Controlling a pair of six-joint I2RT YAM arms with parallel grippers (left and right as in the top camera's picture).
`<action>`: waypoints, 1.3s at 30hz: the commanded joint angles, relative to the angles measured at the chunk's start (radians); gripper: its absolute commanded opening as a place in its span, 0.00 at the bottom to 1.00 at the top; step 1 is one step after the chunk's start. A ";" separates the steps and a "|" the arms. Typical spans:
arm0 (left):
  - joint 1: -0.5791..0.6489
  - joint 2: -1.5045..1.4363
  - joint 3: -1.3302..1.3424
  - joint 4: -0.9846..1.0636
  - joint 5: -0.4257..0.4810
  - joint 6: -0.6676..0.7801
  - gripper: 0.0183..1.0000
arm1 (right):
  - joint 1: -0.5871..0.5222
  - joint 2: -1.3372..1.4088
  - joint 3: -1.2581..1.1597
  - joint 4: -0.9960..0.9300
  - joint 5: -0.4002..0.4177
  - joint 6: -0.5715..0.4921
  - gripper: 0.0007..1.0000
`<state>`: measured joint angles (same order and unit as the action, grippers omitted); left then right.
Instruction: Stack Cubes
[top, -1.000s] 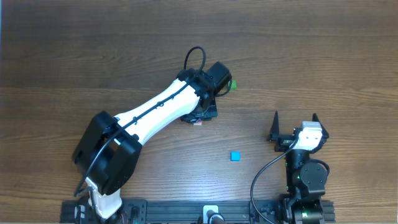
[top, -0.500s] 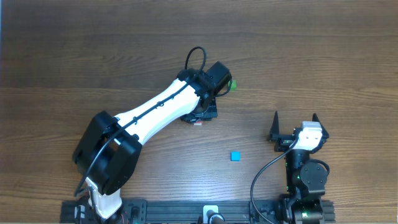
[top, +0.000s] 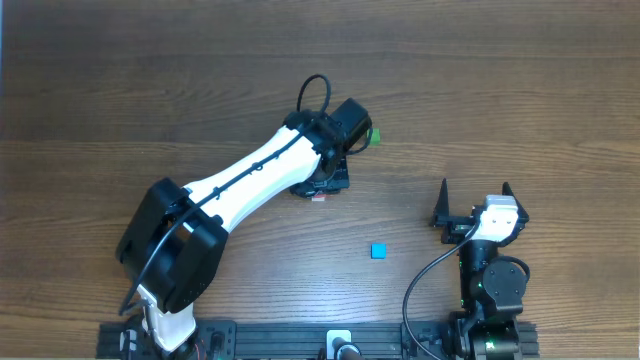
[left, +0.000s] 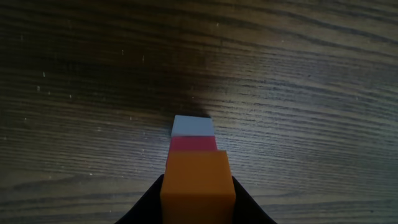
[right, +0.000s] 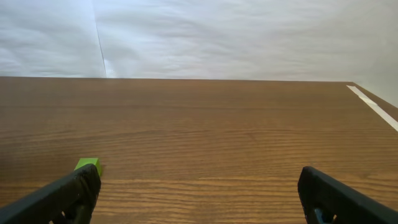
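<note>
The left hand (left: 198, 179) pinches the orange cube (left: 198, 193) between its two fingers. Right past it, in line, sit the red cube (left: 193, 144) and the white cube (left: 193, 126). The three read as one column seen from the wrist, with white on the worktop (top: 520, 90), red on it and orange on top. I cannot tell whether orange already rests on red or hangs just above it. The column stands near the middle of the worktop, under the left wrist.

The step in hand looks like the placing of the third cube. Two cubes are not yet stacked. The green cube (top: 373, 137) lies just beside the left wrist, on the far side of the column. The blue cube (top: 378, 251) lies nearer the bases, between the two arms and well apart from the column.

The right hand (top: 474, 192) is spread and holds nothing. It is held high by its own base, well apart from every cube.

The next move calls for settling orange squarely on red. The fingers should then part evenly, so that neither drags the cube sideways. The lift should go straight up until the fingers are free of the column, because any sideways pull could topple the narrow pile. After that a fourth cube is wanted. Green is the nearer one for the left arm, but it lies so near the column that the approach must keep wide of the pile.
</note>
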<state>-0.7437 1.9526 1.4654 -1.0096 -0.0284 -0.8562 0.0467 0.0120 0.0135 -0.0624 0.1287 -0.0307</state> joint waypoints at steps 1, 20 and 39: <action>0.012 -0.023 0.016 0.002 0.005 0.011 0.03 | -0.006 -0.006 -0.008 0.000 -0.008 -0.001 0.99; 0.013 -0.039 0.016 -0.004 0.002 0.011 0.02 | -0.006 -0.006 -0.008 0.000 -0.008 -0.001 0.99; -0.007 -0.049 0.016 -0.034 0.006 0.011 0.03 | -0.006 -0.006 -0.008 0.000 -0.008 -0.001 0.99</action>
<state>-0.7471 1.9381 1.4654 -1.0405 -0.0288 -0.8562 0.0471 0.0120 0.0135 -0.0624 0.1287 -0.0303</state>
